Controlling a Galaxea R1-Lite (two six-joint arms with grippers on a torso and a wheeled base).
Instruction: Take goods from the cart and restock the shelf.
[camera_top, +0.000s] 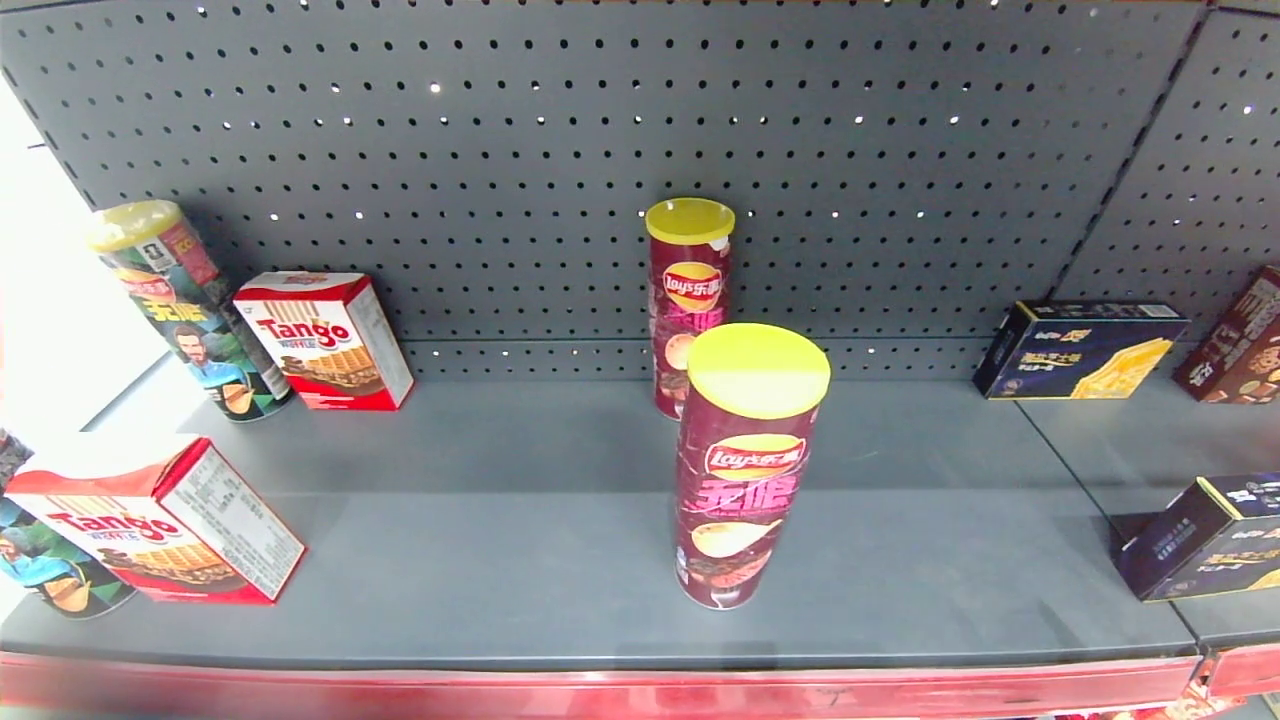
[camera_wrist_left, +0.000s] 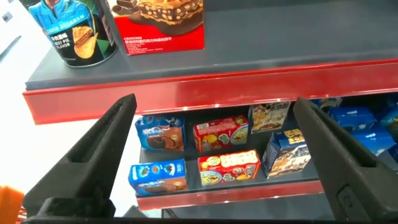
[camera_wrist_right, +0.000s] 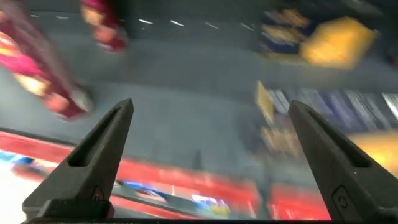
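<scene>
Shelf has goods on it. Landmark = front chip can: dark red w/ a yellow lid, standing up near the shelf's front edge.

- Behind it, by the back wall: back chip can, same kind, standing up, not touching it.
- Far to its left: front wafer box & back wafer box. Back green can is just beside the back one.
- To its right, well apart: back blue box & front blue box.

L pincer: fingers wide apart, nothing in it. It's low in front of the shelf's red edge, far left of the front chip can, below the front green can.

R pincer: fingers wide apart too, nothing in it. It's in front of the shelf, a bit right of the front chip can.

Step, my guess: both pincers are empty, so it's the "go get more" part.

Next move needs: turn to the cart, pick 1 item & close on it firm. Then set it standing in a free spot, e.g. the gap left of the front chip can. Don't bump the cans; they're tall & I think they'd tip easy.
</scene>
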